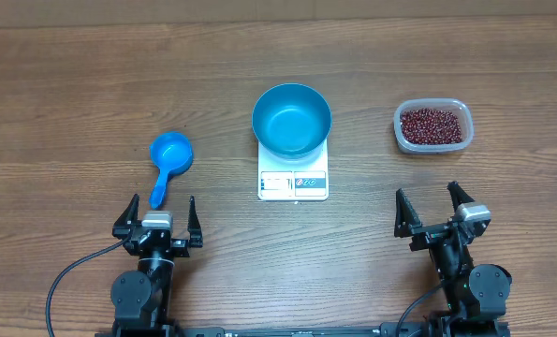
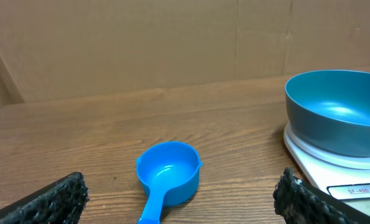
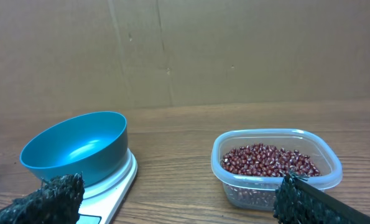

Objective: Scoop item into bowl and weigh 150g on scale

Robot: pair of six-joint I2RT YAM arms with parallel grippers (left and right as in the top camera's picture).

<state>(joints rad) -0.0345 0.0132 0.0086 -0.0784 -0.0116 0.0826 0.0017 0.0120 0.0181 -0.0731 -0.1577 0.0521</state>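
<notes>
The blue bowl (image 1: 291,119) (image 2: 337,111) (image 3: 74,148) stands empty on the white scale (image 1: 293,181) (image 2: 334,168) (image 3: 113,183) at the table's middle. Dark red-brown beans (image 1: 432,124) (image 3: 268,160) fill a clear plastic tub (image 1: 432,142) (image 3: 275,186) to the right. A small blue handled scoop (image 1: 168,158) (image 2: 166,177) lies empty to the left of the scale. My left gripper (image 1: 158,220) (image 2: 181,199) is open near the front edge, just short of the scoop's handle. My right gripper (image 1: 436,208) (image 3: 178,199) is open at the front right, short of the tub.
A brown cardboard wall (image 2: 172,43) (image 3: 234,50) rises behind the wooden table (image 1: 72,94). Bare wood lies between the scale and the tub.
</notes>
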